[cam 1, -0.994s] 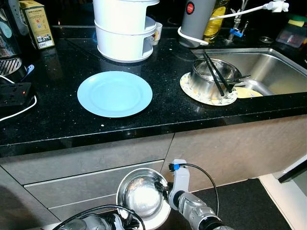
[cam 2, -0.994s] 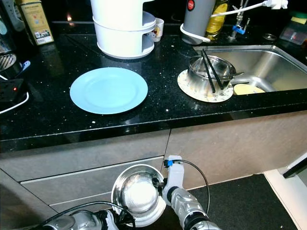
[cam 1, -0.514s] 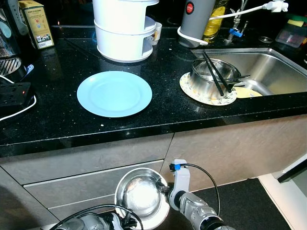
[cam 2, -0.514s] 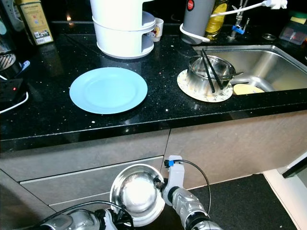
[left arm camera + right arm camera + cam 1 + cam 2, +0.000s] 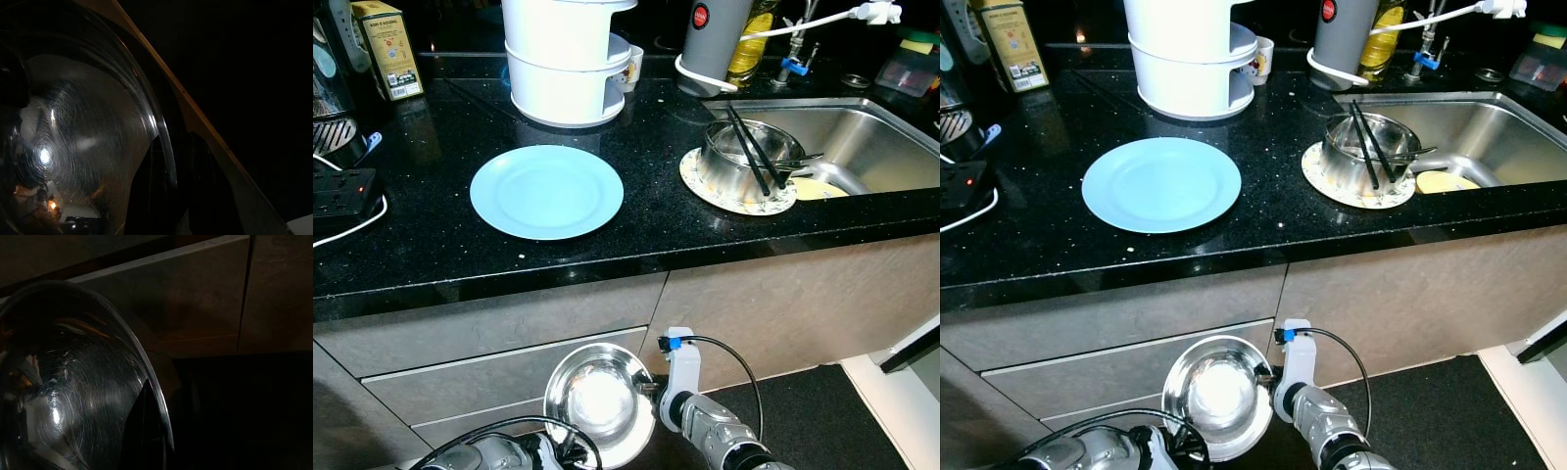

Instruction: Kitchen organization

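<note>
Gripping steel bowl | both pincers clamp rim | bowl shifted slightly left

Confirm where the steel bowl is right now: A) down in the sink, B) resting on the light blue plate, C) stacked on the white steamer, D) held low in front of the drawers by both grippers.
D: the steel bowl hangs below the countertop edge, before the drawer fronts, with the left gripper and right gripper each clamping its rim.
</note>
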Tool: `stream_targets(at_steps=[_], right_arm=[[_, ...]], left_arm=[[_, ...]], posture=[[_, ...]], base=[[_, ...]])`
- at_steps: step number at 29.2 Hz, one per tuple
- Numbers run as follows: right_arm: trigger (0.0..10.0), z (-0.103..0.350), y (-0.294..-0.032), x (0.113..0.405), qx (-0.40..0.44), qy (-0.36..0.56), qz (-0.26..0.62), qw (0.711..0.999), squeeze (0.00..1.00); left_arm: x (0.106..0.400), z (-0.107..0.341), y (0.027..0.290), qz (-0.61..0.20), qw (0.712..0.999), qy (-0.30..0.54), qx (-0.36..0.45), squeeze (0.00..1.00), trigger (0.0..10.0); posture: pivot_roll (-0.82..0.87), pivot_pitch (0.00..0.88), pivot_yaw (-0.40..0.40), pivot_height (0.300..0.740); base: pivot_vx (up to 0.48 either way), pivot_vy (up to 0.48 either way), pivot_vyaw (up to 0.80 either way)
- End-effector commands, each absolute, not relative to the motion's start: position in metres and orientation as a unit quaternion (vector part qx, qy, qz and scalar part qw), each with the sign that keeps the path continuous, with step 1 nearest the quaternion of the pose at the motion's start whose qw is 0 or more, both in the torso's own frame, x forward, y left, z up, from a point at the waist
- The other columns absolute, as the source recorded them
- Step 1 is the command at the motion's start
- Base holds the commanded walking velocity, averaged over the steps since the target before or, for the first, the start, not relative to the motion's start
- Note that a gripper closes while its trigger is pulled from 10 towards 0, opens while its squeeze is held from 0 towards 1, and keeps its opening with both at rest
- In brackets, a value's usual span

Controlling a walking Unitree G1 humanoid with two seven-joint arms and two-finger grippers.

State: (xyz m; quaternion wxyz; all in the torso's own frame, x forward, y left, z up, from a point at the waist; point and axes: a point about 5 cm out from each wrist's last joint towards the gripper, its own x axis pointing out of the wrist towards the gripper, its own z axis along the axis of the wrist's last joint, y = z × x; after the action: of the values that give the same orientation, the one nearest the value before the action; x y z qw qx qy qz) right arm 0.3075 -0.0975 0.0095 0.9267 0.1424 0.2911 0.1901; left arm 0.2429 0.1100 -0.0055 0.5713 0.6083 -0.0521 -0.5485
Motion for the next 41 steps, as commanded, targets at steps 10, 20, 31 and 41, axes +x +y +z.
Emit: stream_targets(at_steps=[10,20,31,41], right_arm=[[0.0,-0.002,-0.098,0.297,0.172,0.309,0.17,0.92,0.0],[0.0,-0.011,-0.1,0.288,0.177,0.322,0.157,0.917,0.0],[0.0,-0.029,-0.113,0.271,0.138,0.37,0.15,0.906,0.0],[0.0,-0.057,-0.147,0.237,0.048,0.441,0.094,0.892,0.0]], left_arm=[[0.229,-0.008,0.09,-0.58,0.59,-0.059,0.559,1.0,10.0],[0.232,-0.003,0.087,-0.569,0.59,-0.086,0.567,1.0,10.0],[0.225,0.009,0.076,-0.586,0.613,-0.133,0.513,0.0,10.0],[0.219,0.014,0.072,-0.603,0.616,-0.149,0.485,0.0,10.0]], posture=[[-0.02,0.184,-0.093,0.74],[-0.01,0.18,-0.086,0.74],[-0.01,0.182,-0.089,0.74],[0.0,0.178,-0.091,0.74]], base=[[0.0,0.0,0.0],[0.0,0.0,0.0],[0.0,0.0,0.0],[0.0,0.0,0.0]])
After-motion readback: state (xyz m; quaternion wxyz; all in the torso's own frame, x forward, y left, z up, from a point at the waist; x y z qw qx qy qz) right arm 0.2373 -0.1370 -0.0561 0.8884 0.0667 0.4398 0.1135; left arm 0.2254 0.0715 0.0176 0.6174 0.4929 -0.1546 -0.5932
